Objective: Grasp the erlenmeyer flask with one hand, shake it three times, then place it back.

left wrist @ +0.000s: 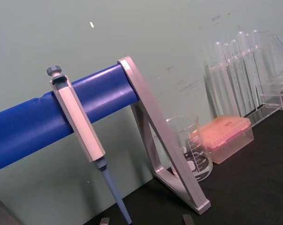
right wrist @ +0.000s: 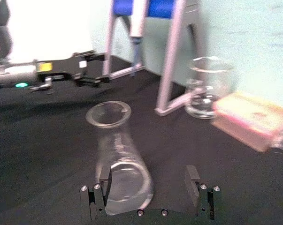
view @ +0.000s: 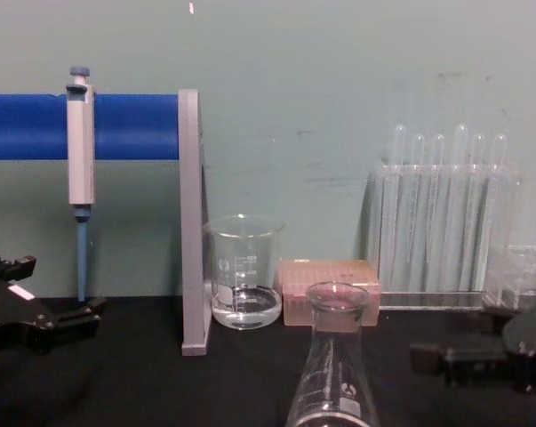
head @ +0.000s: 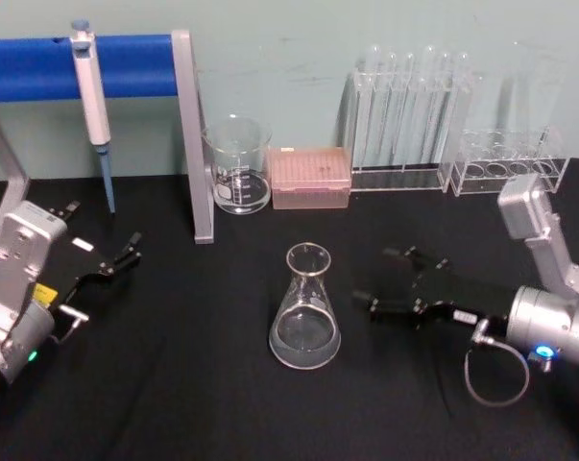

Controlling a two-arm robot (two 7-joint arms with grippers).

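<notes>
The erlenmeyer flask point(head: 306, 309) stands upright on the black table point(head: 174, 384), near the middle; it is clear glass with a little liquid in its base. To its right, my right gripper point(head: 385, 279) lies low over the table, open, pointing at the flask and apart from it. In the right wrist view the flask point(right wrist: 118, 154) stands just ahead of the open fingers point(right wrist: 193, 177), off toward one finger rather than centred. The chest view has the flask point(view: 334, 374) at the bottom centre and the right gripper point(view: 445, 360) beside it. My left gripper point(head: 116, 259) rests open at the far left.
Behind the flask stand a glass beaker point(head: 239, 165), a pink tip box point(head: 310, 178), a rack of test tubes point(head: 404, 120) and a second clear rack point(head: 510, 165). A pipette point(head: 92, 96) hangs on a blue bar whose grey leg point(head: 198, 144) stands back left.
</notes>
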